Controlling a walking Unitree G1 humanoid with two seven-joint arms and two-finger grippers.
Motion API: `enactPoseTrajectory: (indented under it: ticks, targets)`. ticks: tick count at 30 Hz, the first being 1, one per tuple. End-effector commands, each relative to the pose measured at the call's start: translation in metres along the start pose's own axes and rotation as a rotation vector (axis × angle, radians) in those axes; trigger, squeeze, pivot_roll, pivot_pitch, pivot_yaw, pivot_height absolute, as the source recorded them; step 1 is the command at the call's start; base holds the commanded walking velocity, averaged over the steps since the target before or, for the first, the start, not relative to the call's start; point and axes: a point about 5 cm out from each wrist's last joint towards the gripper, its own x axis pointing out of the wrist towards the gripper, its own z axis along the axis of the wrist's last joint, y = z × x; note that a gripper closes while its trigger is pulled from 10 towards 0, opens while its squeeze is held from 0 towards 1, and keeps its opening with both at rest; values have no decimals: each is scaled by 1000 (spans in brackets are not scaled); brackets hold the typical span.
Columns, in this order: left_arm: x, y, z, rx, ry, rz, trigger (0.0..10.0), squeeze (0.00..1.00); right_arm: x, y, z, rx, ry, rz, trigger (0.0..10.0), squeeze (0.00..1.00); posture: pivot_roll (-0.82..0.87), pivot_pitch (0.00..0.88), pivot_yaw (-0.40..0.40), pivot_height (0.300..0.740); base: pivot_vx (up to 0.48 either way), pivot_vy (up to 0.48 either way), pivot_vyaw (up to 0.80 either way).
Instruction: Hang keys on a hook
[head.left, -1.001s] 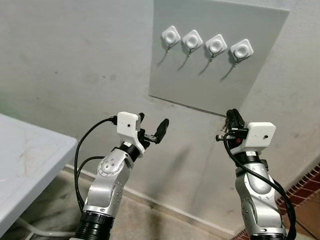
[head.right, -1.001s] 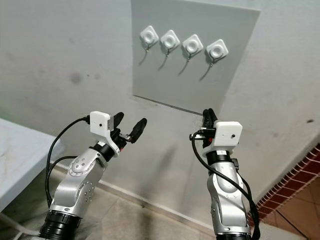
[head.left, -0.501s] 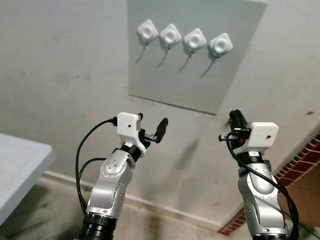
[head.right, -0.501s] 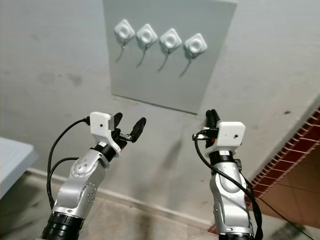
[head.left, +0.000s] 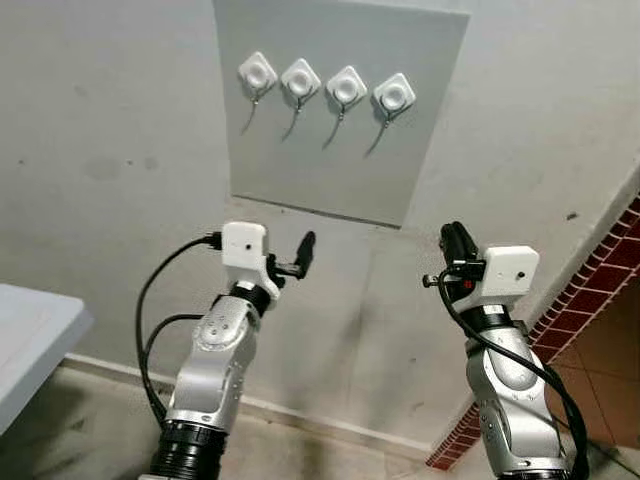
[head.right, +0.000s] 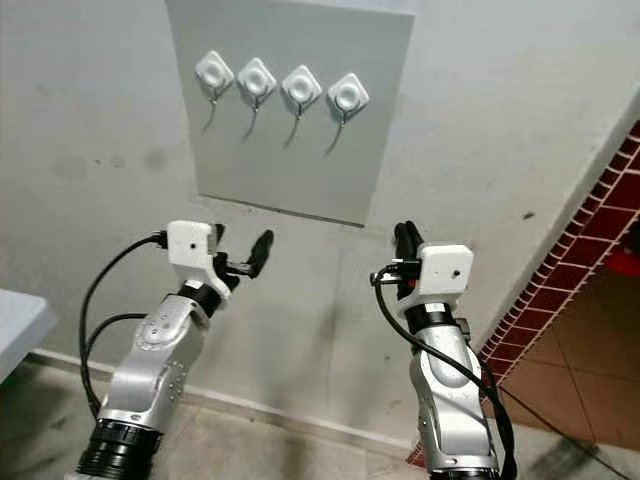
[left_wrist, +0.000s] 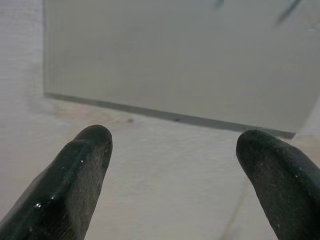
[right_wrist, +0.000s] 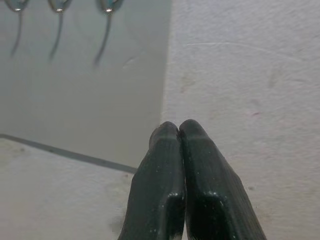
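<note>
At the far left, the corner of a pale grey table (head.left: 25, 335) juts in, set well apart from the work and below it. Next comes the left gripper (head.left: 293, 262), raised in front of the rough whitewashed wall (head.left: 110, 110) with its two black fingers spread wide and nothing between them; in the left wrist view the fingertips (left_wrist: 90, 142) frame the lower edge of the board, so the arm seems posed ready rather than working. Above and between the arms, a flat light-grey rectangular board (head.left: 330, 160) is fixed to the wall, carrying a row of four small white square-backed hooks (head.left: 325, 83), each with a thin metal prong hanging below it; all four look bare. To the right, the right gripper (head.left: 456, 240) points up toward the board's lower right corner, its fingers pressed tightly together; the right wrist view shows the pads (right_wrist: 172, 165) meeting with nothing visible between them. No keys can be made out anywhere, whether in either gripper or on the hooks, so the hanging step looks not yet begun. At the far right, a band of red brick-pattern tiles (head.left: 600, 285) runs diagonally down the wall.
</note>
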Motion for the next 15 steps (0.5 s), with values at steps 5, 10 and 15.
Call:
enactPoseTrajectory:
  ticks: [5,10,15]
  targets:
    - [3,-14,5,-8,9,-121,10000,0,6,6,10,27,-35,50,10000,0,-19,0,-40,740,0,0,0]
    - [6,-30,15,23,-31,-272,10000,0,20,9,18,31,-80,108,10000,0,-20,0,-38,740,0,0,0]
    - [11,-34,27,31,-63,-350,10000,0,41,7,30,22,-119,143,10000,0,-23,0,-32,740,0,0,0]
